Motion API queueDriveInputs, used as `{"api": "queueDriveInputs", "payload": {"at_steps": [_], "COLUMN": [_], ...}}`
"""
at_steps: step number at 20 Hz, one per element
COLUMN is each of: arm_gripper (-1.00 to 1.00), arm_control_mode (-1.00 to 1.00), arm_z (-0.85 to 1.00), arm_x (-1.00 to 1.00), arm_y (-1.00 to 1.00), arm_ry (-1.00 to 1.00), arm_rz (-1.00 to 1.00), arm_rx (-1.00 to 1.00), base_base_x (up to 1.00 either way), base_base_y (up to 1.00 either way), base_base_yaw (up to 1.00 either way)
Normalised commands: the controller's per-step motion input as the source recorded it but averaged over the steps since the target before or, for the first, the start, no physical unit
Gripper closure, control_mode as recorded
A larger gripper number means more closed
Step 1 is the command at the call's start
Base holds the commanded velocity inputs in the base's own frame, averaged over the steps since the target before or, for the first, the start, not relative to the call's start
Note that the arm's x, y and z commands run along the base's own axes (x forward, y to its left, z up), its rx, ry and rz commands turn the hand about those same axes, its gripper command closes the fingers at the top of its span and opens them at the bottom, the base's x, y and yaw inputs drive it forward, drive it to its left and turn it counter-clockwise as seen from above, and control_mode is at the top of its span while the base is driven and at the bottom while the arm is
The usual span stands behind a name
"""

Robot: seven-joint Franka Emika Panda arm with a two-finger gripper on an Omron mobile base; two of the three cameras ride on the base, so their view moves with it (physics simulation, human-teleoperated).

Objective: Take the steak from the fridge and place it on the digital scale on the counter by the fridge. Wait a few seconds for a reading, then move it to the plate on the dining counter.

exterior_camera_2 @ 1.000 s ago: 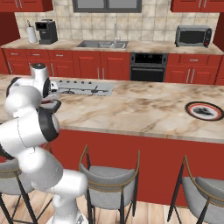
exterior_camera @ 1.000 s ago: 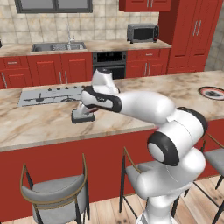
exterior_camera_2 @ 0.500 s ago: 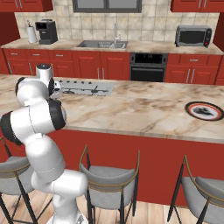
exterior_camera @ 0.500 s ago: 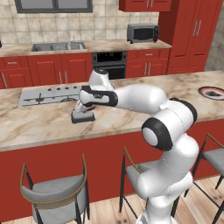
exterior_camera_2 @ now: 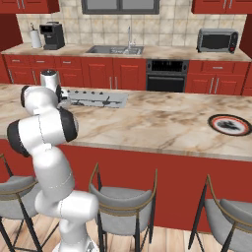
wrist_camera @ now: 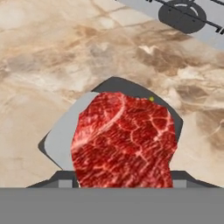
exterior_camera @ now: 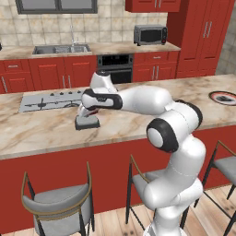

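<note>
the steak (wrist_camera: 124, 140) is held between the gripper's fingers, above the digital scale (wrist_camera: 61, 138) on the counter (wrist_camera: 52, 57). it should be resting flat and centred, untouched, for a reading.

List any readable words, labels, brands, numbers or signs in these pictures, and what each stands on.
None can be read.
Cooktop panel: fine tick marks by the burner, too small to read.
Digital scale: a small green dot near its far edge, no digits visible; the steak covers most of its top.
Microwave: no legible brand.
</note>
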Motion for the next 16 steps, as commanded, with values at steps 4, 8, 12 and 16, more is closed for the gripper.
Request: {"api": "queueDriveInputs", "payload": {"at_steps": [4,8,12,16], "arm_gripper": [1.0,1.0,1.0,1.0], "arm_control_mode": [-1.0,-1.0,-1.0,-1.0], "arm_z": [-0.41,-0.32,-0.24,-0.1], "arm_x": [-0.68,-0.37,0.08,0.49], "arm_y": [0.0,0.0,0.0,0.0], "arm_ry": [-0.04,-0.02,0.0,0.0], "arm_rz": [0.0,0.0,0.0,0.0], "arm_rx": [-0.08,-0.05,-0.01,0.0], "base_base_x": [0.0,0.0,0.0,0.0], "base_base_y": [0.0,0.0,0.0,0.0], "base_base_yaw": [0.0,0.0,0.0,0.0]}}
